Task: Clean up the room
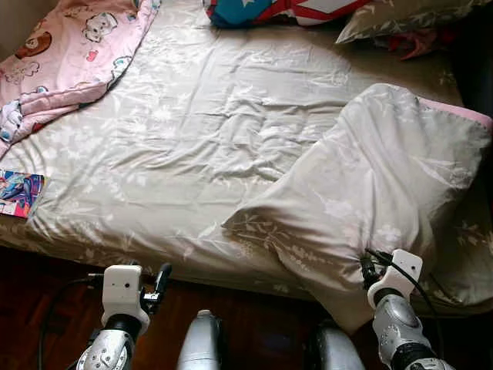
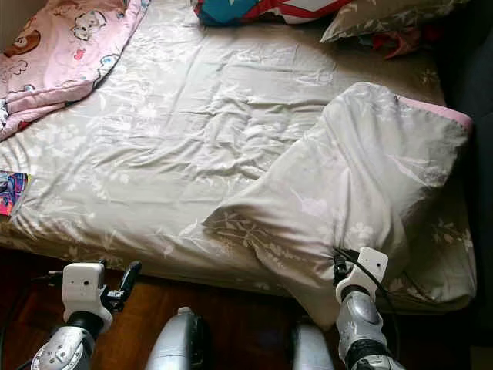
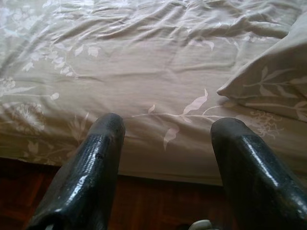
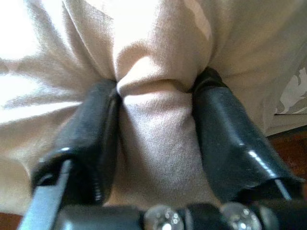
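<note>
A grey-beige floral quilt [image 1: 385, 177] with a pink underside lies bunched on the right half of the bed [image 1: 192, 131]. Its near corner hangs over the bed's front edge. My right gripper [image 4: 156, 88] is shut on a fold of that quilt, the fabric bunched between both fingers; in the left eye view it sits at the hanging corner [image 1: 368, 266]. My left gripper [image 3: 165, 127] is open with nothing between its fingers. It hovers just before the bed's front edge [image 1: 162, 277], over the floor.
A pink cartoon blanket [image 1: 69, 46] lies on the bed's far left. A colourful book [image 1: 17, 193] rests at the left edge. A blue-and-red pillow [image 1: 269, 9] and a grey pillow [image 1: 400, 15] sit at the head. Dark wooden floor [image 1: 46, 277] runs below.
</note>
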`<state>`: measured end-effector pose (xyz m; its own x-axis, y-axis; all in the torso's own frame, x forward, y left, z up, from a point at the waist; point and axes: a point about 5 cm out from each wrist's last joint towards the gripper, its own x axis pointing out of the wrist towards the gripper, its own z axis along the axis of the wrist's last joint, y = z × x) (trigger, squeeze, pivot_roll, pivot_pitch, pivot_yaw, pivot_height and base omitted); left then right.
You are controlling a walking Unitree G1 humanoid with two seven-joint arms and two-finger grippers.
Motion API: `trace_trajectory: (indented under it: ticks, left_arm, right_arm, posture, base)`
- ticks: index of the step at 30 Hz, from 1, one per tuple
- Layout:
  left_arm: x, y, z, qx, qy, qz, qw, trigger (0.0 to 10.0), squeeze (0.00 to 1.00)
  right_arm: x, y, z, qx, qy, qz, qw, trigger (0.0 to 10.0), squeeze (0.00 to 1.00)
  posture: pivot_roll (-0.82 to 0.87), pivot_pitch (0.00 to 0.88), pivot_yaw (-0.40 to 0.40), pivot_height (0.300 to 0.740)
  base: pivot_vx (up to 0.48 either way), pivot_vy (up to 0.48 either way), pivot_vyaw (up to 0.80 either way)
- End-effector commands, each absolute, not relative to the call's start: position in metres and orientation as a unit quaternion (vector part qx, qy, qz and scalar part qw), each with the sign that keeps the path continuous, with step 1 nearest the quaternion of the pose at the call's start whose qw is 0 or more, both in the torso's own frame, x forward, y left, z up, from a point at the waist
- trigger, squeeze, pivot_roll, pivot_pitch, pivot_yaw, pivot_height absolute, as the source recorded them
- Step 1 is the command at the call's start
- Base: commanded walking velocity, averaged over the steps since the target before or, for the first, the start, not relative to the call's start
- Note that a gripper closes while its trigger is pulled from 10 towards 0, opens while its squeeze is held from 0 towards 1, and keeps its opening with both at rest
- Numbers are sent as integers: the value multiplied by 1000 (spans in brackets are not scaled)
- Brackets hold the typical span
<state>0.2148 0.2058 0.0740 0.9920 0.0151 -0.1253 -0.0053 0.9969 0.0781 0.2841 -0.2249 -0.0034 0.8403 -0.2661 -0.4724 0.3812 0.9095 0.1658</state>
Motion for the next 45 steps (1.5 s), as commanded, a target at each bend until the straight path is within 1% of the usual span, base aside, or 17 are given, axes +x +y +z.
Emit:
trace_trajectory:
  ticks: [1,7,17,21,24,25,26,28,29,31,32,33,34,35,41,45]
  left_arm:
    - [209,211,69,39,82,17,996,10000,0]
    - [211,209,68,37,81,17,996,10000,0]
    - [218,210,66,37,80,23,996,10000,0]
    - [221,211,64,38,80,24,996,10000,0]
    - [226,211,63,39,77,25,996,10000,0]
    - [229,212,63,39,74,27,996,10000,0]
    - [229,212,63,39,74,27,996,10000,0]
    - [234,215,63,40,72,30,996,10000,0]
    - [235,216,63,41,72,32,996,10000,0]
    - [237,218,63,42,71,33,996,10000,0]
    - [239,220,62,43,71,34,996,10000,0]
    - [239,220,62,43,71,34,996,10000,0]
    - [240,221,62,43,72,34,996,10000,0]
    - [240,221,62,44,72,34,996,10000,0]
    - [240,223,60,47,73,32,996,10000,0]
    - [239,224,58,49,75,29,996,10000,0]
  right_arm:
    - [261,-216,-28,134,288,-169,933,0,0]
    - [261,-217,-28,131,286,-170,934,0,0]
    - [264,-228,-23,118,280,-183,935,0,0]
    - [265,-235,-20,113,276,-198,934,0,0]
    - [264,-244,-18,90,280,-216,931,0,0]
    - [263,-254,-15,86,276,-237,928,0,0]
    - [263,-254,-15,86,276,-237,928,0,0]
    - [263,-269,-9,74,266,-262,925,0,0]
    - [263,-283,-2,56,255,-282,923,0,0]
    - [262,-296,4,42,244,-305,920,0,0]
    - [258,-319,15,23,228,-344,911,0,0]
    - [258,-319,15,23,228,-344,911,0,0]
    - [255,-334,23,11,216,-368,904,0,0]
    - [254,-338,26,7,213,-374,903,0,0]
    - [228,-402,62,-75,180,-468,862,0,0]
    - [211,-425,78,-107,163,-521,831,0,0]
  posture:
    - [132,338,110,660]
    - [121,334,105,660]
    - [100,314,91,660]
    - [89,300,89,660]
    - [73,278,87,660]
    - [66,267,85,660]
    - [66,267,85,660]
    - [54,254,84,660]
    - [48,248,83,660]
    - [37,241,85,660]
    - [24,238,86,660]
    - [24,238,86,660]
    - [21,236,85,660]
    - [17,235,85,660]
    - [2,243,95,660]
    - [1,248,104,660]
  base:
    - [0,0,0]
    - [0,0,0]
    - [0,0,0]
    - [0,0,0]
    - [0,0,0]
    - [0,0,0]
    - [0,0,0]
    - [0,0,0]
    - [0,0,0]
    - [0,0,0]
    - [0,0,0]
    - [0,0,0]
    - [0,0,0]
    - [0,0,0]
    - [0,0,0]
    - [0,0,0]
